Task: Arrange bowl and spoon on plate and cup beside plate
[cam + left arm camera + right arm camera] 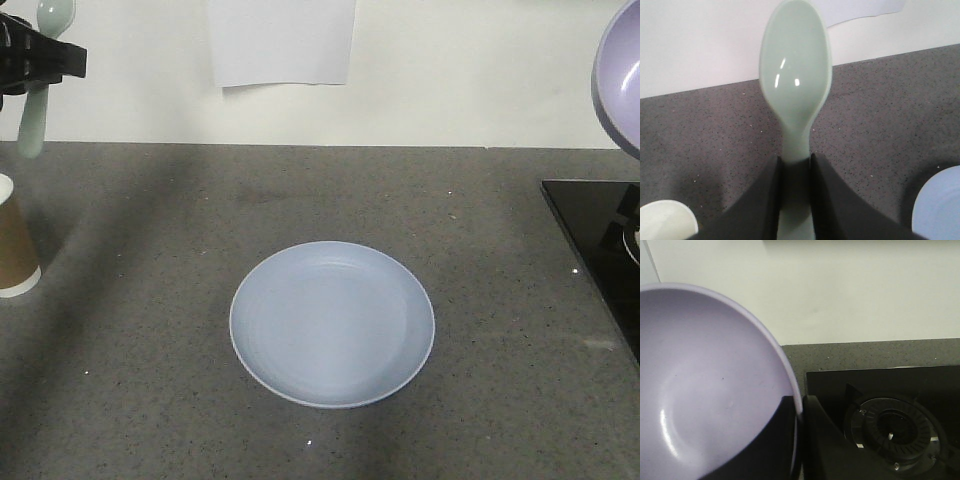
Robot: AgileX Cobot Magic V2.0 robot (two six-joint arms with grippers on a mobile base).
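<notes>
The pale blue plate [332, 322] lies flat in the middle of the grey counter, with nothing on it. At the top left my left gripper [30, 62] hangs high above the counter, shut on the handle of the mint-green spoon [795, 70], scoop pointing up. The brown paper cup [14, 240] stands upright at the left edge, below that gripper; its white rim [666, 220] shows in the left wrist view. At the top right the lavender bowl [620, 75] is held tilted in the air. My right gripper [799, 407] is shut on the bowl's rim [715, 385], one finger inside and one outside.
A black stove top [600, 250] with a round burner [895, 432] takes up the counter's right side, beneath the held bowl. A white sheet [283, 42] hangs on the back wall. The plate's edge [940, 207] appears at the lower right of the left wrist view.
</notes>
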